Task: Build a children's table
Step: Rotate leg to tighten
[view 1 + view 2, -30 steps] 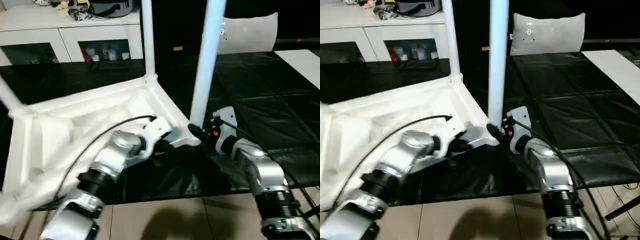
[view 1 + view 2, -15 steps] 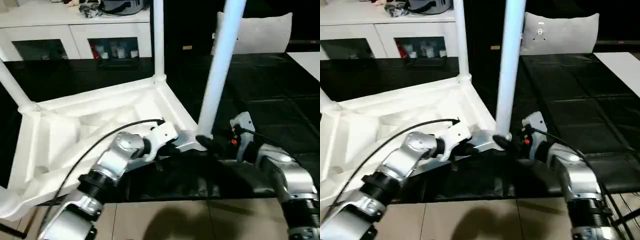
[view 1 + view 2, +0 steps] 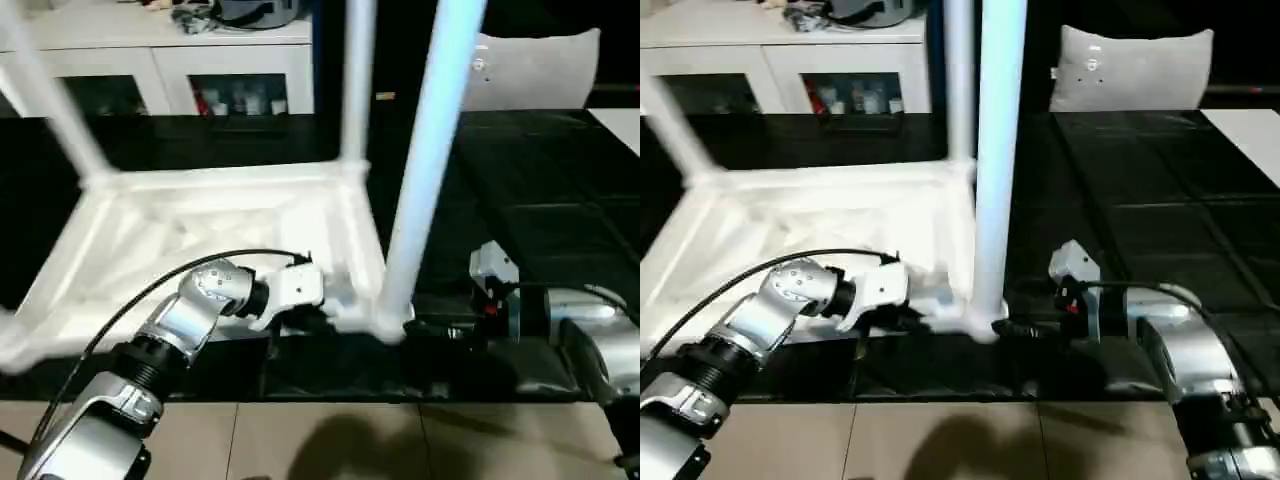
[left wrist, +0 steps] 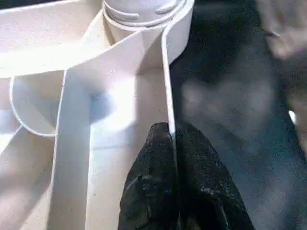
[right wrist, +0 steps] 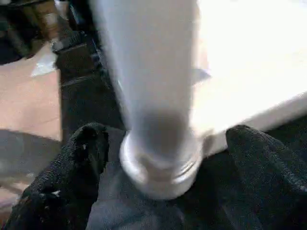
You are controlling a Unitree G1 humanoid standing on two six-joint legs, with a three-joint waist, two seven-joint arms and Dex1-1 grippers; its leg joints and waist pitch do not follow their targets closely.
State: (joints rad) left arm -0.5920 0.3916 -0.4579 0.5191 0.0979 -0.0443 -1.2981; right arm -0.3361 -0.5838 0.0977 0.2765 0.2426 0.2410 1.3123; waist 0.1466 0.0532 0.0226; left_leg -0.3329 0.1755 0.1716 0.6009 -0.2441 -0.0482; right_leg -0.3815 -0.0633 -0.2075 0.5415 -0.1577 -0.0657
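The children's table (image 3: 200,220) lies upside down on the black mat, its ribbed underside facing up. White legs stand in its corner sockets: a near one (image 3: 425,150), a far one (image 3: 357,80) and one at the far left (image 3: 50,90). My left gripper (image 4: 171,132) is shut on the thin rim wall (image 4: 167,86) of the top, close to the near leg's socket (image 4: 144,9). My right gripper (image 5: 168,136) is open, low at the near leg's base (image 5: 160,163), with one black finger (image 5: 88,143) on each side and a gap to the leg.
A white cabinet with glass doors (image 3: 180,60) stands along the back. A grey cushion (image 3: 540,65) sits at the back right, a white panel (image 3: 1250,140) at the far right. The black mat (image 3: 540,200) ends at beige floor tiles (image 3: 320,440) in front.
My right gripper's fingers have spread away from the near leg's base. The left gripper stays pinched on the rim. The whole view has shifted and the top now sits squarer.
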